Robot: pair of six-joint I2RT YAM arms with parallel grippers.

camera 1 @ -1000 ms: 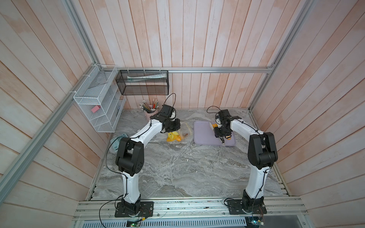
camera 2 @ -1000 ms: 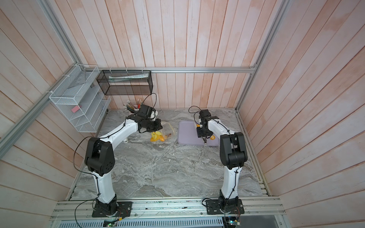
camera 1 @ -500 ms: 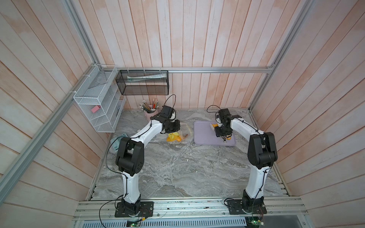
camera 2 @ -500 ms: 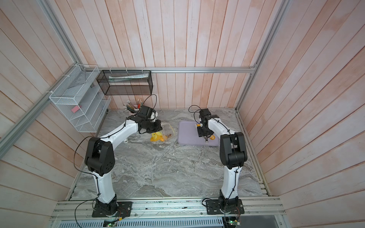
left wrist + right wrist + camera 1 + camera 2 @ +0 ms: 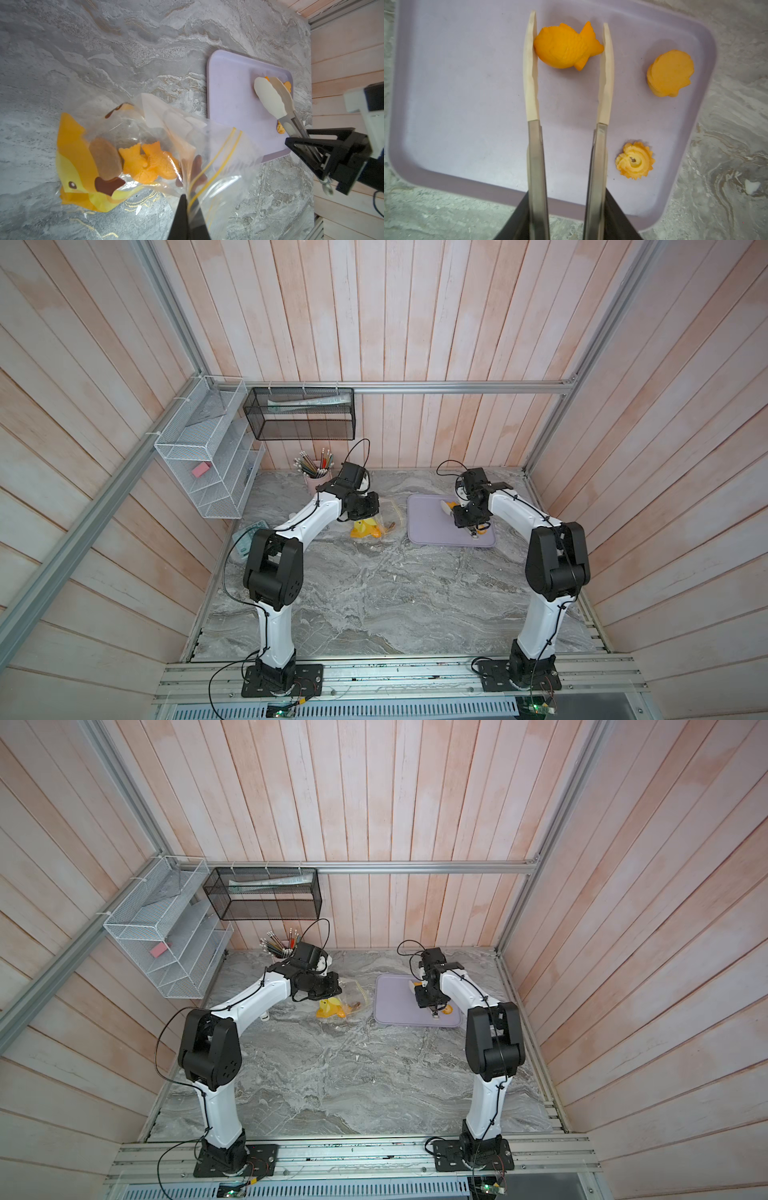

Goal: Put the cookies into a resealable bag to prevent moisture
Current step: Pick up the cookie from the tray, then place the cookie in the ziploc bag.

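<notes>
The clear resealable bag (image 5: 166, 128) with a yellow duck print lies on the marble, its mouth edge lifted by my left gripper (image 5: 188, 196), which is shut on the plastic at the yellow seal strip. Inside it are orange fish cookies (image 5: 145, 164) and a brown one (image 5: 105, 159). My right gripper (image 5: 568, 220) is shut on a pair of tongs (image 5: 533, 145). The cream tong tips stand on either side of an orange fish cookie (image 5: 566, 46) on the lilac tray (image 5: 456, 104). A round cookie (image 5: 670, 72) and a swirl cookie (image 5: 635, 160) lie beside it.
In both top views the bag (image 5: 374, 526) (image 5: 340, 1004) lies left of the tray (image 5: 428, 526) (image 5: 395, 1006). A pink pencil cup (image 5: 316, 475) stands at the back. A white wire rack (image 5: 208, 460) and a black mesh basket (image 5: 299, 414) hang on the walls.
The tong arms have come closer together around the fish cookie on the tray. The left arm and the bag have stayed as they were.
</notes>
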